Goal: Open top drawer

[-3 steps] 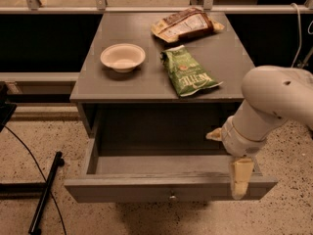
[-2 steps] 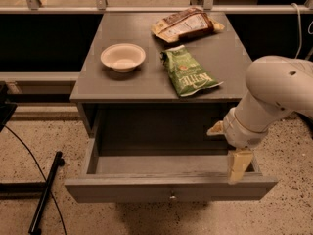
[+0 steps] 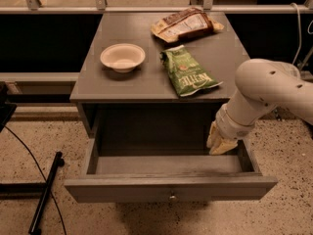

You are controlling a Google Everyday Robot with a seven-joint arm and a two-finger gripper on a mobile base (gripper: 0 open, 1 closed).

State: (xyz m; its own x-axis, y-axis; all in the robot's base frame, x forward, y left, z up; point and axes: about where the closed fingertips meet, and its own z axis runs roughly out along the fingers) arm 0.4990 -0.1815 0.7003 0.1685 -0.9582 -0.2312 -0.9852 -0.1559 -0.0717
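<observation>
The top drawer point(image 3: 171, 189) is a wide grey wooden drawer, pulled far out of the grey cabinet. Its plain box inside shows and holds nothing. A small round metal knob point(image 3: 172, 197) sits at the centre of its long front panel. My gripper point(image 3: 220, 144) hangs on the white arm point(image 3: 266, 92) over the drawer's right rear part, just inside the right wall and well above and behind the front panel. It holds nothing.
On the cabinet top point(image 3: 146, 80) stand a white bowl point(image 3: 122, 57), a green chip bag point(image 3: 187, 71) and a brown snack bag point(image 3: 186, 24). A black stand and cable point(image 3: 46, 190) lie on the speckled floor at left. A railing runs behind.
My gripper has moved down and drawn back from the drawer's front right corner to over its right rear part. The drawer has stayed open.
</observation>
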